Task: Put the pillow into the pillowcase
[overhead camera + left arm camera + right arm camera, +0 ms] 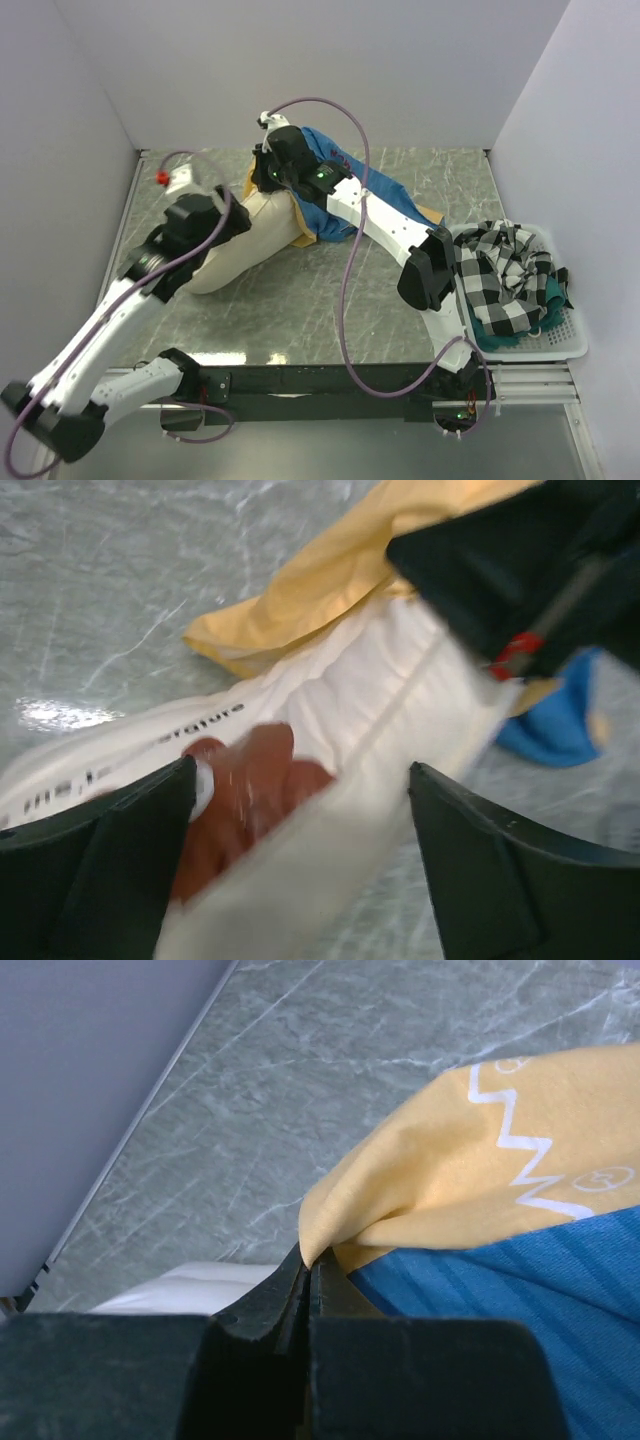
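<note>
The left tool (300, 830) has its 2 fingers (110, 860) wide apart, 1 on each side of the pillow (350, 710), gripping nothing. Between them shows the pillow's brown bear print (250, 780), with a line of text (200, 725) beside it. The pillow is tilted, its far end up off the grey marbled bench (330, 320), left of centre. Its far end meets the yellow edge of the pillowcase (300, 590); how far it goes inside cannot be told.

The right tool (305, 1265) is clamped together on a fold of that yellow edge, holding it up off the bench. The zigzag stripes and the blue side of the pillowcase run off to its right. From above, the right arm lies across the blue cloth and hides the place where pillow and pillowcase meet.

At the bench's right edge, well apart from both, stands a white basket (570, 345) holding a black-and-white checked cloth (500, 275) and some teal cloth (552, 295).
</note>
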{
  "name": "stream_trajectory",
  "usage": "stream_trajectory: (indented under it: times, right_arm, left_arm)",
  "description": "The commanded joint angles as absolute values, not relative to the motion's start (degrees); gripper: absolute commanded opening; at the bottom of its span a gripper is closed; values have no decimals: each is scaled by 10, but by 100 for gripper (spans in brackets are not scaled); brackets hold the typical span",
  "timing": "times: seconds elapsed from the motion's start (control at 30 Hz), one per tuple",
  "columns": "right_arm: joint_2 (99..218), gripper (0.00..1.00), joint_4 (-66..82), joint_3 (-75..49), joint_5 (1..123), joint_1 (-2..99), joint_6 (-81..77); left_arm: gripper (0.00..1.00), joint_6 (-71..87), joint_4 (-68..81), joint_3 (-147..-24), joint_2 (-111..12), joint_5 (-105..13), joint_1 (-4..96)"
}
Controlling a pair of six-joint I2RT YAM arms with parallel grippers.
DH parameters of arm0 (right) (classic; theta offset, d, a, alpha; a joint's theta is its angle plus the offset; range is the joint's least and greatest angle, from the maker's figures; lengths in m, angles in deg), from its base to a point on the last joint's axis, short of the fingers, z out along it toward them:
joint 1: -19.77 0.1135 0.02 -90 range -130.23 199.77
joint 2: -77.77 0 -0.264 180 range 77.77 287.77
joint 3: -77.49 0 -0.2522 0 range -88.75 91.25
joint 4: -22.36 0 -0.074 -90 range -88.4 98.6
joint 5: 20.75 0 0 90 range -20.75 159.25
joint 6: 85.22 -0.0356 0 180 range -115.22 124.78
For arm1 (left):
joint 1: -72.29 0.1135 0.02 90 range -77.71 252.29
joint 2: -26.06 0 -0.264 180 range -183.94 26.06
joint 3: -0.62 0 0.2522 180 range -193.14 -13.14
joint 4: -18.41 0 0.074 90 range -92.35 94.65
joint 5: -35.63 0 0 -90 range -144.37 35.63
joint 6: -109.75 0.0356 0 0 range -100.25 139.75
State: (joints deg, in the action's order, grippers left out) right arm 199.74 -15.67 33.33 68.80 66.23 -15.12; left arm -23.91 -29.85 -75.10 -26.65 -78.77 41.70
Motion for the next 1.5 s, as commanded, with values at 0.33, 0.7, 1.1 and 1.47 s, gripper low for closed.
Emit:
stream_trajectory:
  times: [0.33, 0.7, 1.1, 1.47]
  right_arm:
    - [1992, 0, -207, 368, 650, 642, -146]
    - [1791, 74, -116, 177, 730, 642, -102]
    - [1563, 93, 46, -133, 791, 637, -87]
    - [1693, 87, 84, -115, 828, 633, -46]
  left_arm:
    - [69, -74, -254, -768, -362, -713, 412]
    - [1, -130, -308, -852, -416, -683, 414]
    - [1, -146, -309, -878, -430, -620, 451]
    - [1, -145, -319, -899, -442, -596, 461]
